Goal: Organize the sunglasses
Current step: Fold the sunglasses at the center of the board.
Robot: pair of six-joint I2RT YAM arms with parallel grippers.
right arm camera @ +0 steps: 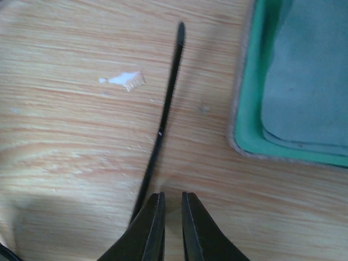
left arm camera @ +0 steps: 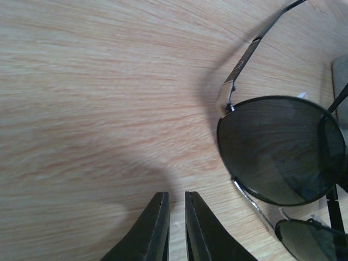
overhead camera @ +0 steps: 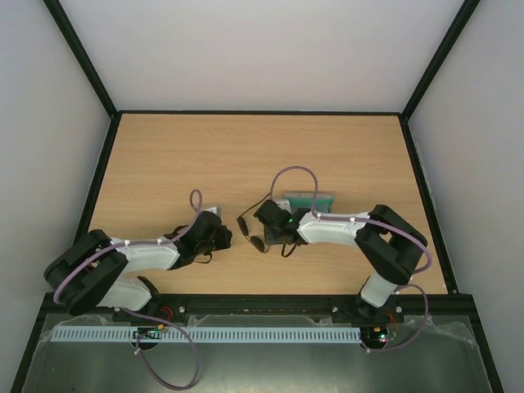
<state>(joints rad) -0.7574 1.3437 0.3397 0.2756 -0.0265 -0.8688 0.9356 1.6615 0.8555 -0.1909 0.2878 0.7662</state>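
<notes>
The sunglasses (left arm camera: 280,149) lie on the surface (overhead camera: 246,155) between the arms. The left hand (left arm camera: 176,228) and right hand (right arm camera: 173,228) are pinched nearly together on nothing. The temple arm (right arm camera: 163,119) runs just outside the right fingers, so closing there may miss and skid the frame.

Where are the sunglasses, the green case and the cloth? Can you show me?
sunglasses (left arm camera: 280,149): left wrist view, on the round dark lens.
green case (right arm camera: 247,109): right wrist view, on its green inner edge.
cloth (right arm camera: 304,70): right wrist view, on the middle of the folded fabric.
</notes>
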